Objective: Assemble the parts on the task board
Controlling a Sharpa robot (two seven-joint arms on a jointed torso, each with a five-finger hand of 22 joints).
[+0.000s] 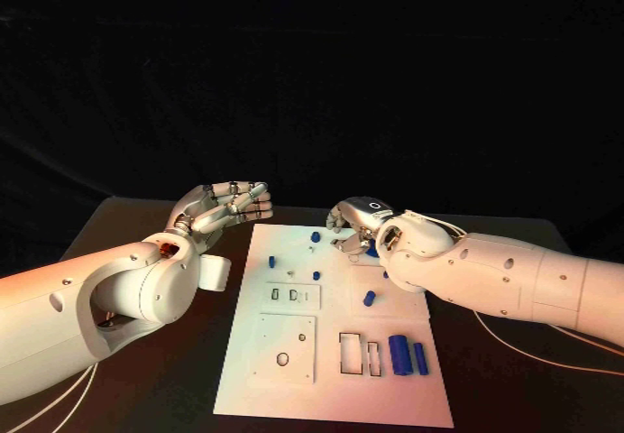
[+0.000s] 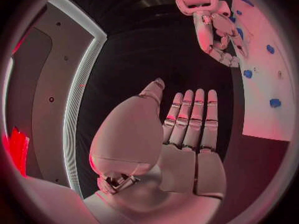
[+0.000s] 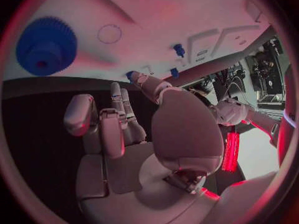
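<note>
The white task board (image 1: 341, 383) lies in the middle of the black table. A blue gear (image 1: 372, 252) (image 3: 45, 46) sits at the board's far right, partly hidden behind my right hand (image 1: 359, 225) (image 3: 124, 129), which hovers just over it with fingers loosely bent and nothing in them. My left hand (image 1: 224, 207) (image 2: 187, 129) is raised off the board's far left corner, fingers straight and side by side, holding nothing. Small blue pegs (image 1: 316, 236) (image 1: 272, 262) (image 1: 368, 298) stand or lie on the board. Two blue bars (image 1: 407, 355) lie at its near right.
Rectangular slots (image 1: 353, 353) and an oval hole (image 1: 282, 358) are cut in the board's near half, with small slots (image 1: 293, 295) midway. Thin cables (image 1: 546, 354) trail over the table under my right arm. Bare black table (image 1: 156, 397) flanks the board.
</note>
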